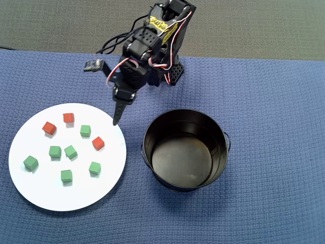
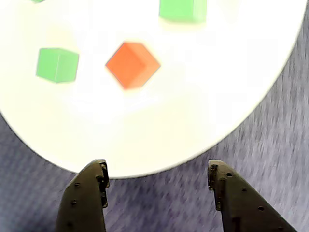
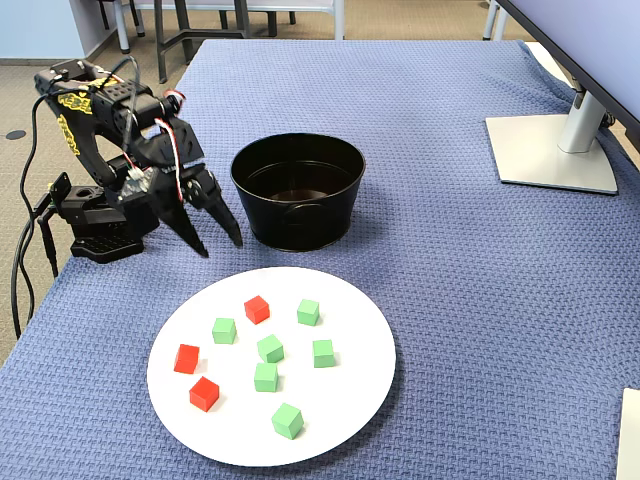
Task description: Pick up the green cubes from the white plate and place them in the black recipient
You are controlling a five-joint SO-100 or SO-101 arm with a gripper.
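Gripper point(image 2: 157, 166) with jaws partly open and empty, seen in the wrist view poised above the blue cloth point(image 2: 270, 135) just outside the rim of the white plate point(image 2: 145, 145); nothing lies between the two fingers. The fixed view shows the same parted fingers point(image 3: 232, 228) pointing down between the plate point(image 3: 360, 310) and the black recipient point(image 3: 298, 190), clear of both. Ahead of the jaws, toward the plate's centre, the first piece met in the wrist view is a red-orange cube point(image 2: 133, 64), turned corner-on; one of the green cubes point(image 2: 57, 64) lies to its left and another point(image 2: 183, 9) beyond it to the right. In the overhead view six green cubes point(image 1: 70, 151) and three red ones point(image 1: 98, 143) are scattered over the plate point(image 1: 40, 195), none touching, while the recipient point(image 1: 185, 150) stands empty just beside the plate's right edge. Judged from this layout, no cube is yet moved, and the coming reach must go forward over the rim and skirt the red cube to centre on a green one.
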